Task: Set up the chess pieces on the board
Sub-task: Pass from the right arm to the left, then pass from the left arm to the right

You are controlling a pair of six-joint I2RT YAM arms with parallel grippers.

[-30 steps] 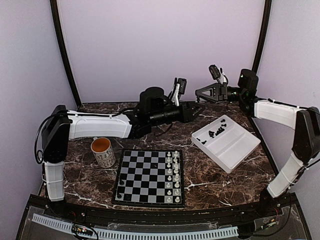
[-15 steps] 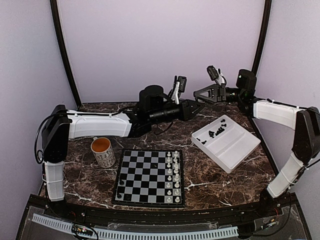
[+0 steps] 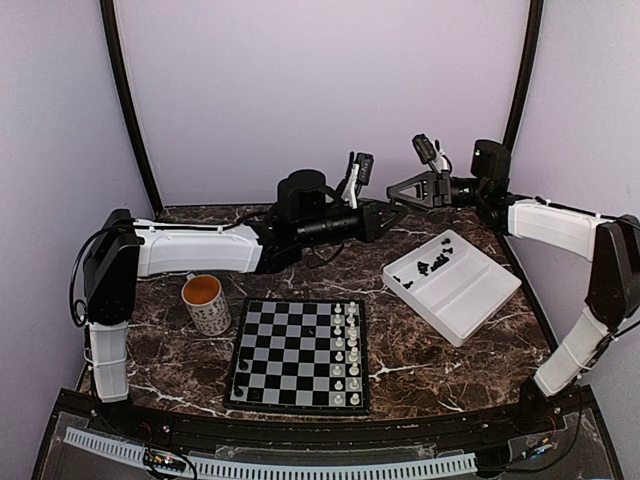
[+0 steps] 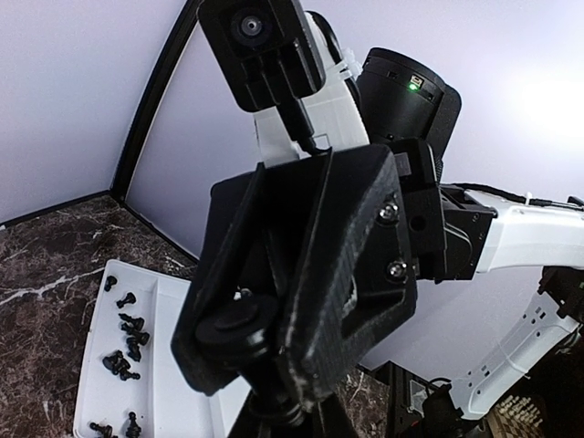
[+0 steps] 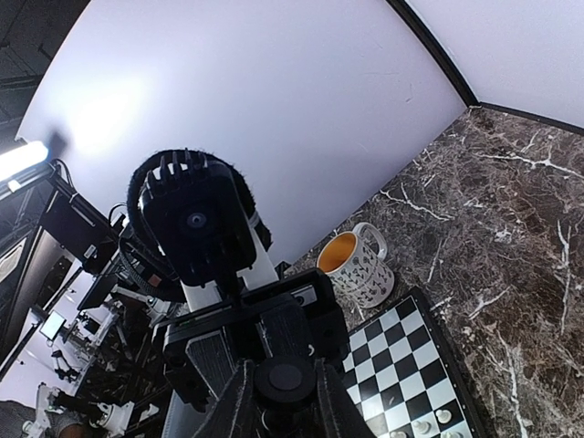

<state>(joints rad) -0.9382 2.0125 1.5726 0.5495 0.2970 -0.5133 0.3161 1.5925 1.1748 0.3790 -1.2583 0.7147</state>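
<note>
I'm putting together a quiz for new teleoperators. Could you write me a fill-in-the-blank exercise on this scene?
In the top view, the mug stands to the ____ of the board.
The white pieces stand along the board's ____ edge.
Most black chess pieces lie in the white ____.
Missing words: left; right; tray.

On the table [image 3: 420, 352], the mug [image 3: 206, 303] stands just left of the board [image 3: 290, 357]; the tray [image 3: 472, 300] lies behind and right, holding chess pieces [image 3: 432, 265].
</note>
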